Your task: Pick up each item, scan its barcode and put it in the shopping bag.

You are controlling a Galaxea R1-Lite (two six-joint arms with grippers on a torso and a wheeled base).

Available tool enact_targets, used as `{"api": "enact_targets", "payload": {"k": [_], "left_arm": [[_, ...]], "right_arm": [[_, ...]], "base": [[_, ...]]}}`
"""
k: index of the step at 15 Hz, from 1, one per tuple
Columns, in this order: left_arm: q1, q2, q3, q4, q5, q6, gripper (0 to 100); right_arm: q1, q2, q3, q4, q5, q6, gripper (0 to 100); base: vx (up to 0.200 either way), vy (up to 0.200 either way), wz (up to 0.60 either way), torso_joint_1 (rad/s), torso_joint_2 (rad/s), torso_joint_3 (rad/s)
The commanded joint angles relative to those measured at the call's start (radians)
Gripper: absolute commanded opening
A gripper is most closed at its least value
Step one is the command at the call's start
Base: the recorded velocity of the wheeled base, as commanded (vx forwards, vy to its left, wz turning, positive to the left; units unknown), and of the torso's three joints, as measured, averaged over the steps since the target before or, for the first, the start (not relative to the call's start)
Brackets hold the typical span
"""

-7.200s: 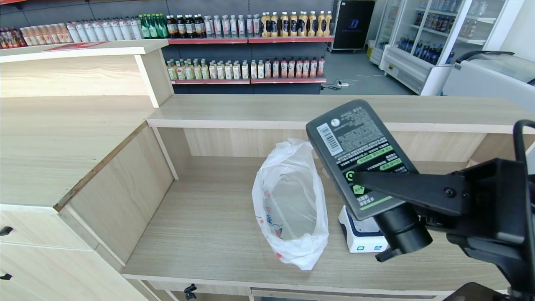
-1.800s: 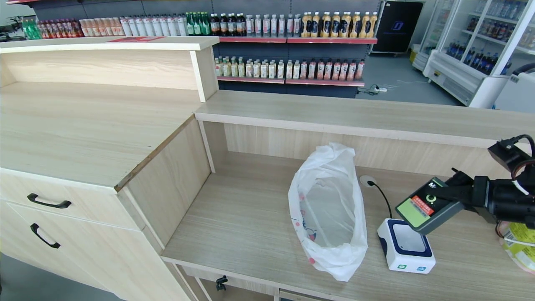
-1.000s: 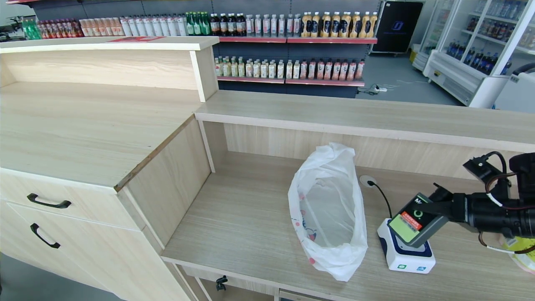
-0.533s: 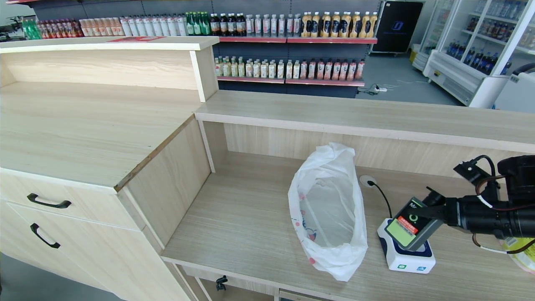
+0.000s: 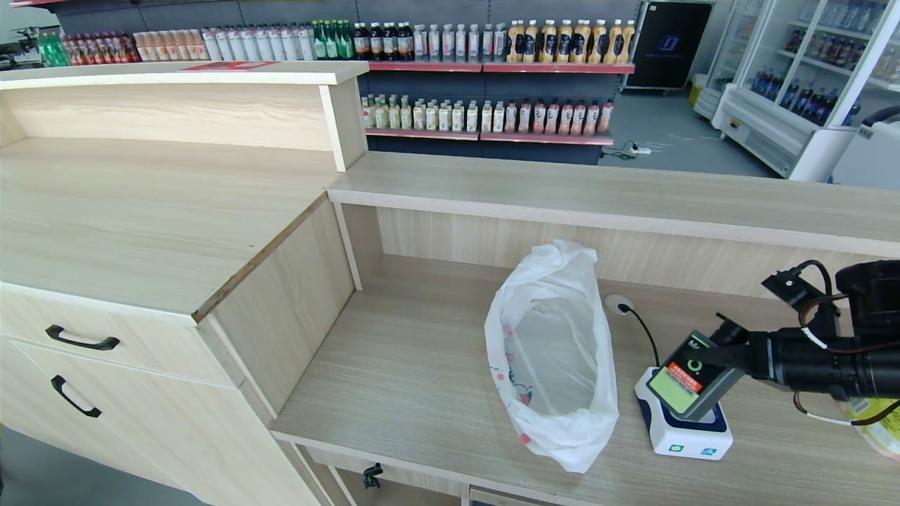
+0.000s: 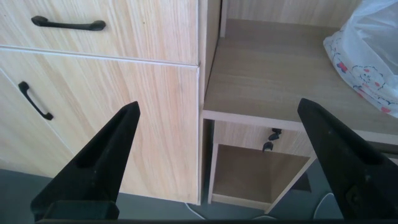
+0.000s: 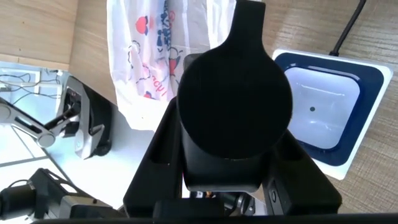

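Observation:
My right gripper point(image 5: 728, 353) is shut on a flat dark bottle point(image 5: 691, 377) with a green and red label. It holds the bottle tilted just above the white and blue barcode scanner point(image 5: 680, 423) on the counter. In the right wrist view the bottle point(image 7: 233, 106) hides part of the scanner point(image 7: 320, 112). The white plastic shopping bag point(image 5: 552, 358) lies open to the left of the scanner, and its printed side point(image 7: 149, 56) is beside the bottle. My left gripper point(image 6: 219, 107) hangs open above counter height, beside the drawer cabinet point(image 6: 106, 81), with nothing between its fingers.
A yellow-green packet point(image 5: 875, 422) lies at the counter's right edge. The scanner's black cable point(image 5: 643, 330) runs to a hole in the counter. A raised ledge point(image 5: 605, 193) borders the back, and a tall side panel point(image 5: 281, 302) closes the left.
Over the last second my right gripper lowered the bottle a little and to the left, closer over the scanner. It has hardly moved in the last half second. The bag stayed put.

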Motion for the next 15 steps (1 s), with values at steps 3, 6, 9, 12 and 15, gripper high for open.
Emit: {"api": "enact_targets", "payload": {"k": [3, 6, 9, 12, 15], "left_arm": [[0.0, 0.001, 0.0, 0.0, 0.0, 0.0, 100], [0.0, 0.001, 0.0, 0.0, 0.0, 0.0, 100], [0.0, 0.001, 0.0, 0.0, -0.001, 0.0, 100], [0.0, 0.001, 0.0, 0.0, -0.001, 0.0, 100], [0.0, 0.001, 0.0, 0.0, 0.0, 0.0, 100]], "right_arm": [[-0.008, -0.258, 0.045, 0.002, -0.044, -0.076, 0], [-0.033, -0.466, 0.113, 0.024, -0.363, -0.214, 0], [0.024, -0.541, 0.136, 0.076, -0.791, -0.228, 0], [0.101, -0.548, 0.143, 0.033, -0.777, -0.221, 0], [0.236, -0.51, 0.139, -0.053, -0.775, -0.18, 0]], "base": [[0.0, 0.0, 0.0, 0.0, 0.0, 0.0], [0.0, 0.0, 0.0, 0.0, 0.0, 0.0], [0.0, 0.0, 0.0, 0.0, 0.0, 0.0], [0.0, 0.0, 0.4, 0.002, 0.0, 0.003], [0.0, 0.0, 0.6, -0.001, 0.0, 0.004]]}}
